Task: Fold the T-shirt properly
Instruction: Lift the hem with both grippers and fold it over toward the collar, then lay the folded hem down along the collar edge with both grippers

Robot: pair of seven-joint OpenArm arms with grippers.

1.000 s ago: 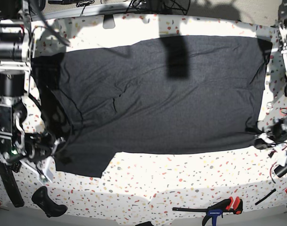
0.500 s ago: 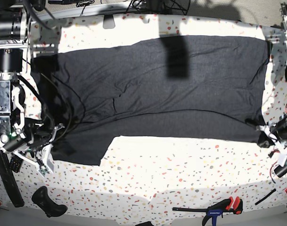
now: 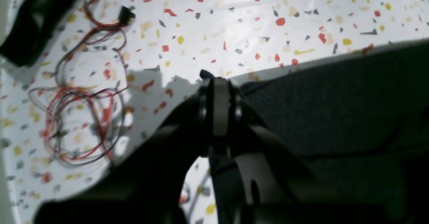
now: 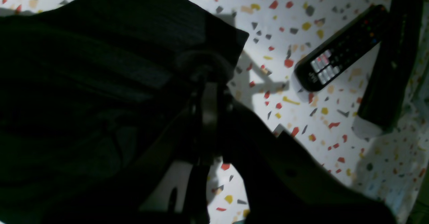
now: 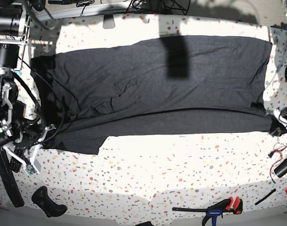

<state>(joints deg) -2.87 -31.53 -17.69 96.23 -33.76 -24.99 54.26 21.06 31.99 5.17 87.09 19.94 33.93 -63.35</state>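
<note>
Base view, T-shirt [image 5: 152, 89], clamp [image 5: 218, 207] near

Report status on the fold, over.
Both end effectors shut on T-shirt: left on hem corner, right on sleeve side. Remote beside right, clear.

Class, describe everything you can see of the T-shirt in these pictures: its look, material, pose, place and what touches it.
The T-shirt is dark charcoal-grey soft knit fabric, plain on the side showing, lightly wrinkled. It lies spread wide across the speckled table, with a long strip along its near edge doubled over and a sleeve at the base view's left. The left gripper and right gripper have their jaws shut on the near corners. A dark shadow bar falls across its upper middle.
</note>
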